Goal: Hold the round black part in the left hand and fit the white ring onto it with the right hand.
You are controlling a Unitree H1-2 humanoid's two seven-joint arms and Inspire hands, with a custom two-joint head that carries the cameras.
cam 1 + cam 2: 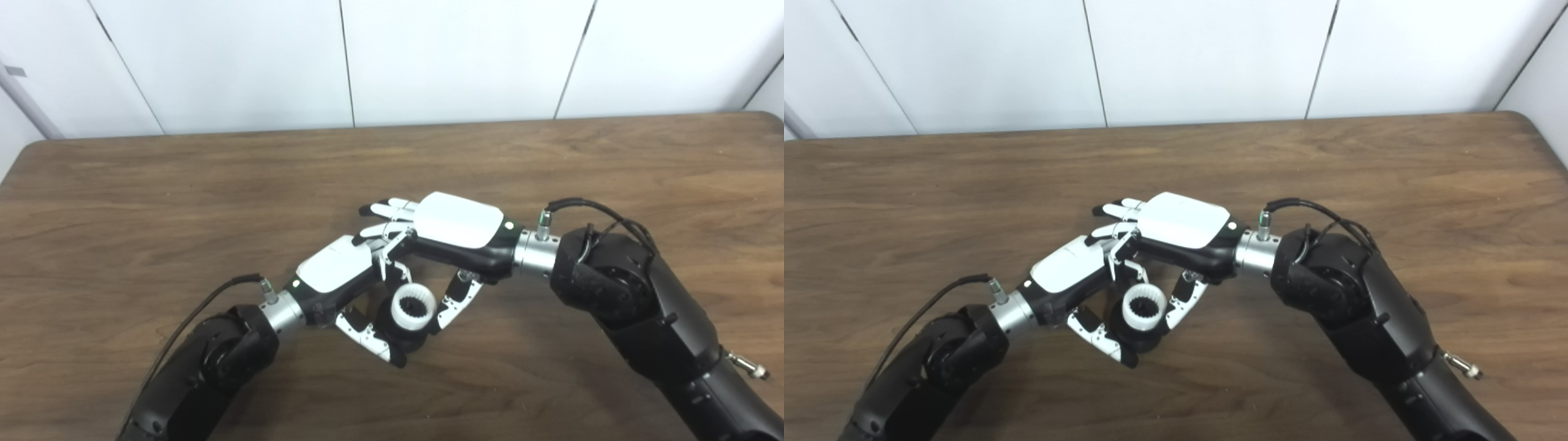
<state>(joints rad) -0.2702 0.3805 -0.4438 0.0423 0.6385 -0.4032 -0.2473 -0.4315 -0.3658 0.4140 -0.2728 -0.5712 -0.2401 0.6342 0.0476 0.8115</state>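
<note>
My left hand [337, 269] is shut on the round black part [405, 339], gripping it between thumb and fingers just above the table. The white toothed ring [413, 306] sits on top of the black part, with its opening facing up. My right hand [456, 223] reaches over the left hand from the right. Its thumb [453, 303] presses the ring's right side and one bent finger touches the ring's far side, while its other fingers stretch out to the left. The scene reads the same in the right eye view, with the ring [1144, 308] between both hands.
The brown wooden table [184, 196] carries both hands at its middle front. White wall panels stand behind its far edge. A cable runs from each wrist.
</note>
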